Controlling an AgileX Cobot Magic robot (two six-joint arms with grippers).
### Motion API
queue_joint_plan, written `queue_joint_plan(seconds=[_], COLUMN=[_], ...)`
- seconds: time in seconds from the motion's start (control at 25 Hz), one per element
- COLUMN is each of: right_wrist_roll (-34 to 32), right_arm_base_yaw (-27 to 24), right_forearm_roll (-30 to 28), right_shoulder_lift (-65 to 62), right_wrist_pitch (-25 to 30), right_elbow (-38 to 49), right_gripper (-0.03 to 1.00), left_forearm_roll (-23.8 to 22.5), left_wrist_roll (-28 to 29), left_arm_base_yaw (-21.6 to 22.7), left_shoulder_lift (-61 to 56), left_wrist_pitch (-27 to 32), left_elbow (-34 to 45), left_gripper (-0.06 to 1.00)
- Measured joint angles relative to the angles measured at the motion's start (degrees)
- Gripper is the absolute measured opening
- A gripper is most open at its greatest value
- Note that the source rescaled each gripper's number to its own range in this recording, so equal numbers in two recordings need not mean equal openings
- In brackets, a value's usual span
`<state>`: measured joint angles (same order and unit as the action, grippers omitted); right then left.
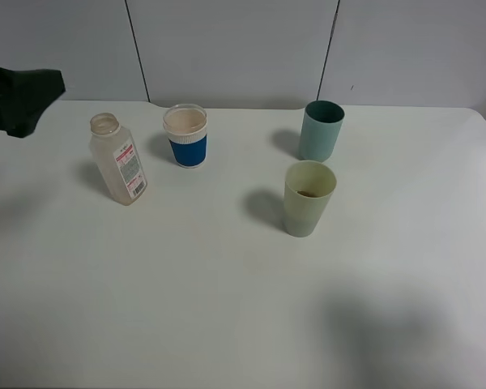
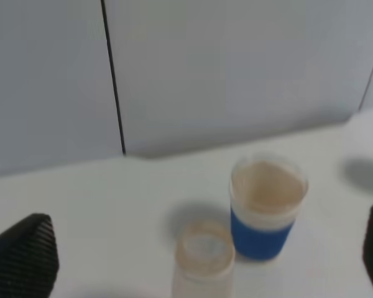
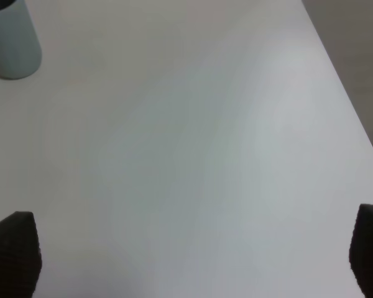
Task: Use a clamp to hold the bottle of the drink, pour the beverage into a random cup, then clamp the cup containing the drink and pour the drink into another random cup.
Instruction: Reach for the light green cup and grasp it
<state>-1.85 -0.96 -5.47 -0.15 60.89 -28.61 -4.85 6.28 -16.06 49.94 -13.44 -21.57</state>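
At left of the worktop (image 1: 227,324), bottle (image 1: 118,158) is standing uncapped, looking light, slick plastic; left jaws are hovering wide open, empty, so a mid-body grip is looking safest.

Nothing legible anywhere. One printed item only: a white label (image 1: 130,172) on the side of the clear plastic bottle (image 1: 112,146), with a red strip of lettering along its upper edge, grey blocks of fine print below and a small red patch near the lower corner. All too small and soft to make out as words or numbers. Blue band (image 1: 188,151) around the white cup (image 1: 185,121): plain colour as far as can be told.
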Motion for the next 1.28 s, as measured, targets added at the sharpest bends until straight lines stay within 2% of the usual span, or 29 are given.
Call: queue_joint_plan(seconds=[0.28, 0.36, 0.56, 0.72, 0.8, 0.92, 1.0, 1.04, 1.28], right_wrist_roll=[0.0, 0.0, 0.0, 0.0, 0.0, 0.0, 0.0, 0.0, 0.0], right_arm_base_yaw=[0.0, 0.0, 0.0, 0.0, 0.0, 0.0, 0.0, 0.0, 0.0], right_forearm_roll=[0.0, 0.0, 0.0, 0.0, 0.0, 0.0, 0.0, 0.0, 0.0], right_shoulder_lift=[0.0, 0.0, 0.0, 0.0, 0.0, 0.0, 0.0, 0.0, 0.0], right_wrist_pitch=[0.0, 0.0, 0.0, 0.0, 0.0, 0.0, 0.0, 0.0, 0.0], right_elbow=[0.0, 0.0, 0.0, 0.0, 0.0, 0.0, 0.0, 0.0, 0.0], right_gripper=[1.0, 1.0, 1.0, 1.0, 1.0, 1.0, 1.0, 1.0, 1.0], left_forearm_roll=[0.0, 0.0, -0.1, -1.9, -2.5, -2.5, -2.3, -2.3, -2.0], left_wrist_roll=[-1.1, -1.1, -1.3, -1.5, -1.5, -0.8, 0.6, 0.6, 1.1], left_arm_base_yaw=[0.0, 0.0, 0.0, 0.0, 0.0, 0.0, 2.6, 2.6, 9.1], left_shoulder_lift=[-13.4, -15.8, -18.0, -18.1, -18.2, -18.7, -20.5, -20.5, -24.8], left_wrist_pitch=[4.8, 7.8, 24.0, 37.6, 46.5, 49.9, 53.7, 53.7, 59.9], left_elbow=[0.0, -0.9, -9.9, -16.7, -19.7, -20.2, -20.2, -20.2, -20.2], left_gripper=[1.0, 1.0, 1.0, 1.0, 1.0, 1.0, 1.0, 1.0, 1.0])
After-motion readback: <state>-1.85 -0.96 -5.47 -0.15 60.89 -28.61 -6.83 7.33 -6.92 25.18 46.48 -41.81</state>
